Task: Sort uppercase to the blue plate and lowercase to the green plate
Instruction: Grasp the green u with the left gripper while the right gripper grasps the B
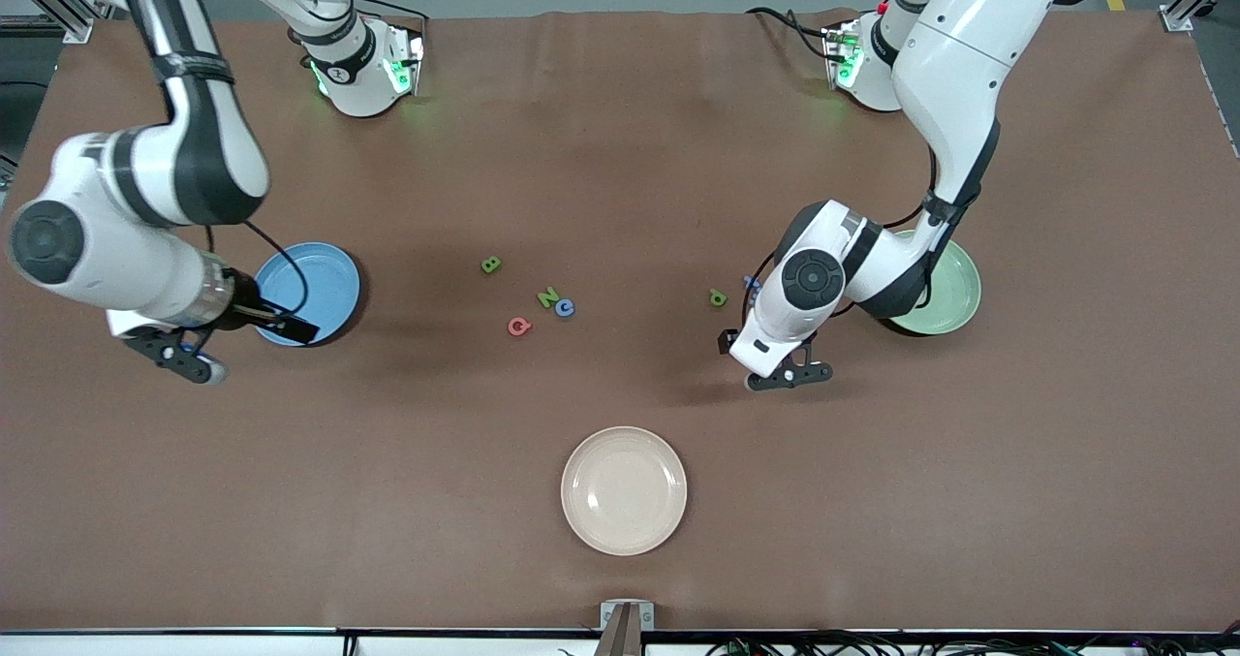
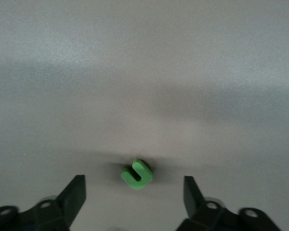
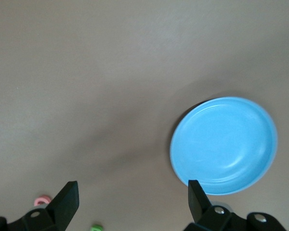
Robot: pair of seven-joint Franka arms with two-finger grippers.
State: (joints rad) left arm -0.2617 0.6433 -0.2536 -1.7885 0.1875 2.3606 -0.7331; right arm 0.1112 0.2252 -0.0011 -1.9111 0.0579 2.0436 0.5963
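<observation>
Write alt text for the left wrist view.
A small green u-shaped letter lies on the plain brown table, centred between the left gripper's two dark open fingers, which are not touching it.

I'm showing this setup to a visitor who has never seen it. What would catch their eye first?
Probably the three plates on the brown table: the blue plate at the right arm's end, the green plate at the left arm's end, and a cream plate nearest the front camera. Next, the small cluster of colored letters mid-table. Then the left gripper, open around a green letter, while the right gripper moves, open, high above the table near the blue plate.
</observation>
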